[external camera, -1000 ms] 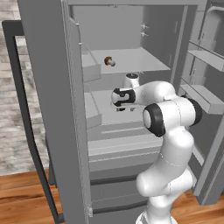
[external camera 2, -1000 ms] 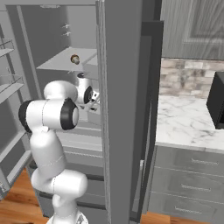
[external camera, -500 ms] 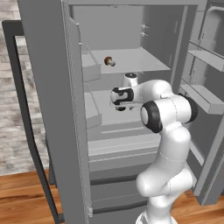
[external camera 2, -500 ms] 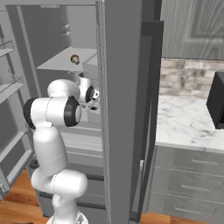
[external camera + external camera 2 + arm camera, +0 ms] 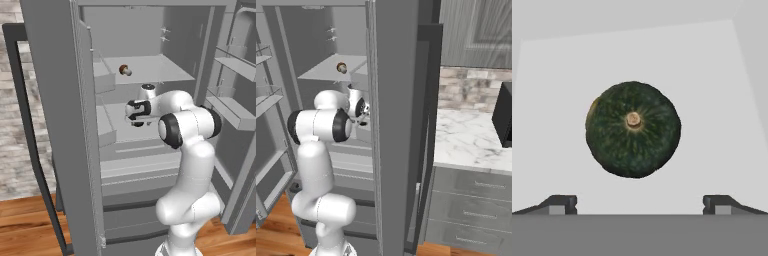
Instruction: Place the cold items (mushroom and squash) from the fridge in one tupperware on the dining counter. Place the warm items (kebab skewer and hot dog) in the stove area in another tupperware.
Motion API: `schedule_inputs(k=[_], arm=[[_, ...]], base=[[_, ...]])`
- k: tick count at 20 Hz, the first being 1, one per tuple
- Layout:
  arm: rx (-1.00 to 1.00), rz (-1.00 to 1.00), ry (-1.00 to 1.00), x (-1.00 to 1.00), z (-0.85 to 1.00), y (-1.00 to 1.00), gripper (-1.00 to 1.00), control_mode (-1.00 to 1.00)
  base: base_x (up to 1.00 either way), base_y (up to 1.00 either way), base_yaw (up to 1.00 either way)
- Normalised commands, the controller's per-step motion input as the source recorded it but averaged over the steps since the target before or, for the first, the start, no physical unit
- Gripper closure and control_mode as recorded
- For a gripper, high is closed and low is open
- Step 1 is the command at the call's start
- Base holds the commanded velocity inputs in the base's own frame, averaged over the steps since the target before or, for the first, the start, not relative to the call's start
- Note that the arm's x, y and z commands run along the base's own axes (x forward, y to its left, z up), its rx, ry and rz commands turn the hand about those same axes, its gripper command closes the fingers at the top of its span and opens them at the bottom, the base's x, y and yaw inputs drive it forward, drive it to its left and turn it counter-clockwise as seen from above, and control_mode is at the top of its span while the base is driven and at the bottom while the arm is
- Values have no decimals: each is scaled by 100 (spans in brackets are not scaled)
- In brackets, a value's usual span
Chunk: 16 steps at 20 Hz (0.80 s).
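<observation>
No readable text, labels, brands or numbers anywhere in these frames.
</observation>
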Motion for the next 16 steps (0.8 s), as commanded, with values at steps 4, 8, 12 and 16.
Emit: schedule_inputs(k=[4, 8, 12, 16], arm=[[0, 0, 0, 18, -15, 0, -100, -100], [0, 0, 0, 19, -10, 0, -100, -100], [0, 0, 0, 21, -10, 0, -100, -100], [0, 0, 0, 20, -9, 0, -100, -100]], base=[[0, 0, 0], [0, 0, 0], [0, 0, 0], [0, 0, 0]])
